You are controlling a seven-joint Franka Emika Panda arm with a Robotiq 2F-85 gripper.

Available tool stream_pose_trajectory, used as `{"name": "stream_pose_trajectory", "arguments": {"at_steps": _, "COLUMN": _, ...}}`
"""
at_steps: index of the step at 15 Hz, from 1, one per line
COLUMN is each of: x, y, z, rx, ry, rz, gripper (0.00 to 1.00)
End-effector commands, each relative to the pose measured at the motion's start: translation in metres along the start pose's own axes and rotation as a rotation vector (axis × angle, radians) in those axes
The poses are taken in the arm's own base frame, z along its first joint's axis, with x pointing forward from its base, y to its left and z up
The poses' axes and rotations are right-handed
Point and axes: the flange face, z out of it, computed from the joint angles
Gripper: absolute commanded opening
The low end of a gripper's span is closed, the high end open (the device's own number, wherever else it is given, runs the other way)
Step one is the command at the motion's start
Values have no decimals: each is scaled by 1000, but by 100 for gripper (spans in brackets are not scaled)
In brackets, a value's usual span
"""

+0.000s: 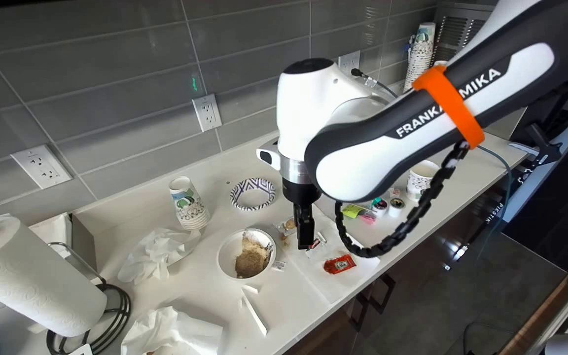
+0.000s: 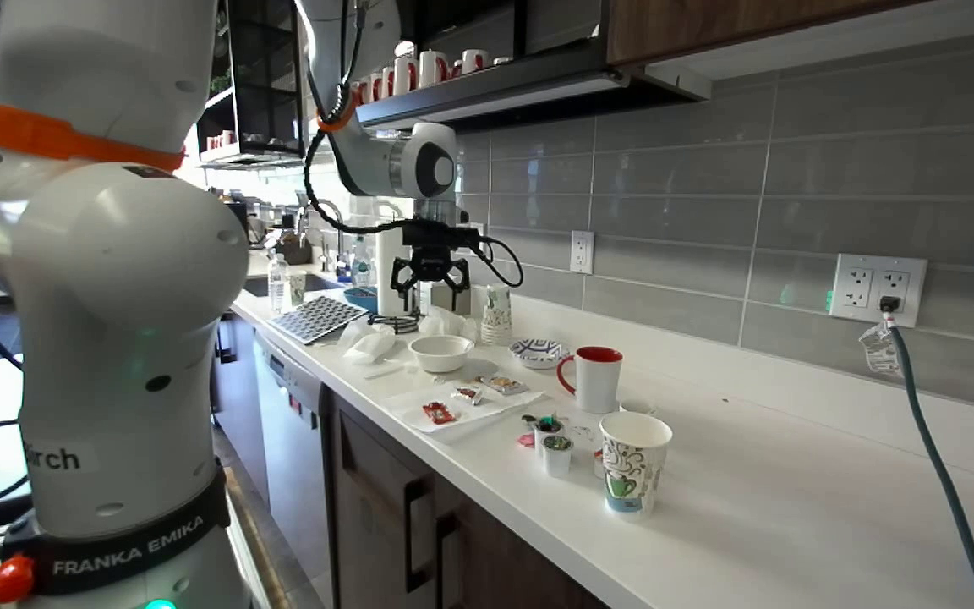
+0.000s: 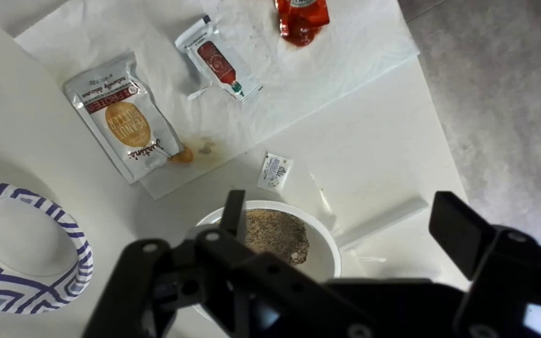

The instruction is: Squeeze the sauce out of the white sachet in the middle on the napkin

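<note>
The white sachet [image 3: 219, 61], with a printed red bottle, lies flat in the middle of the napkin [image 3: 298, 89] in the wrist view. It shows small in both exterior views [image 1: 316, 241] [image 2: 467, 395]. On the napkin, the red packet [image 3: 302, 16] lies on one side of it, with red sauce at its end. The silver peanut butter packet [image 3: 127, 123] lies on the other side, with brown paste at its corner. My gripper [image 3: 345, 218] is open and empty, with its fingers wide apart. It hangs above the counter, also seen in both exterior views [image 1: 305, 244] [image 2: 431, 302].
A white bowl [image 3: 330, 249] with brown powder stands beside the napkin, partly behind a finger. A small salt packet [image 3: 275, 172] lies between them. A patterned bowl [image 1: 253, 204], stacked cups [image 1: 190, 207], crumpled tissues [image 1: 158, 251] and a mug [image 2: 597, 381] stand around.
</note>
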Motion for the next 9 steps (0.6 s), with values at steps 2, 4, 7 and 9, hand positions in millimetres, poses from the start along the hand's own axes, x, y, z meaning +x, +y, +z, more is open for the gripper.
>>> {"name": "stream_pose_trajectory", "arguments": {"at_steps": 2, "x": -18, "y": -23, "z": 23, "rx": -66, "ry": 29, "rz": -7, "gripper": 100}}
{"name": "stream_pose_trajectory", "arguments": {"at_steps": 4, "x": -24, "y": -25, "z": 38, "rx": -36, "ry": 19, "rz": 18, "gripper": 100}}
{"name": "stream_pose_trajectory", "arguments": {"at_steps": 7, "x": -23, "y": -21, "z": 39, "rx": -23, "ry": -4, "rz": 13, "gripper": 100}}
{"name": "stream_pose_trajectory", "arguments": {"at_steps": 9, "x": -25, "y": -21, "z": 42, "rx": -19, "ry": -9, "rz": 19, "gripper": 100}}
